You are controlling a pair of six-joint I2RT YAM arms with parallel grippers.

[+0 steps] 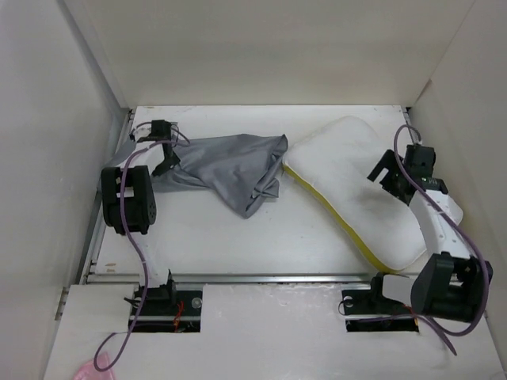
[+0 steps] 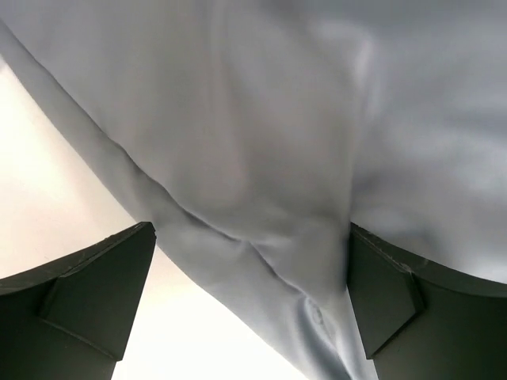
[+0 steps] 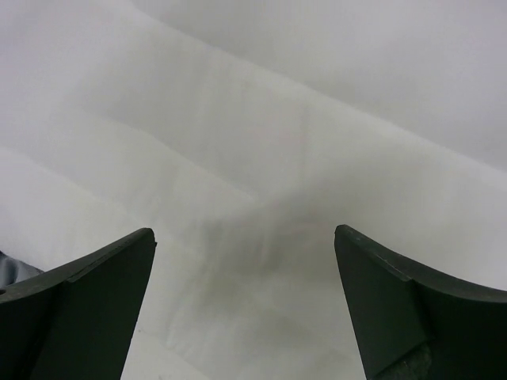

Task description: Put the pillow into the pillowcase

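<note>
The grey pillowcase (image 1: 230, 170) lies crumpled on the table, left of centre. The white pillow (image 1: 348, 178) with yellow piping lies at a slant to its right, and its near corner touches the pillowcase. My left gripper (image 1: 168, 164) is at the pillowcase's left end. In the left wrist view it (image 2: 249, 237) is open, with a fold and edge of the grey pillowcase (image 2: 261, 158) lying between the spread fingers. My right gripper (image 1: 383, 172) is over the pillow's right side. In the right wrist view it (image 3: 245, 237) is open just above the white pillow (image 3: 261, 142).
White walls (image 1: 47, 119) enclose the table on the left, back and right. A metal rail (image 1: 238, 277) runs along the near edge ahead of the arm bases. A pink object (image 1: 91, 370) lies at the bottom left, off the work surface.
</note>
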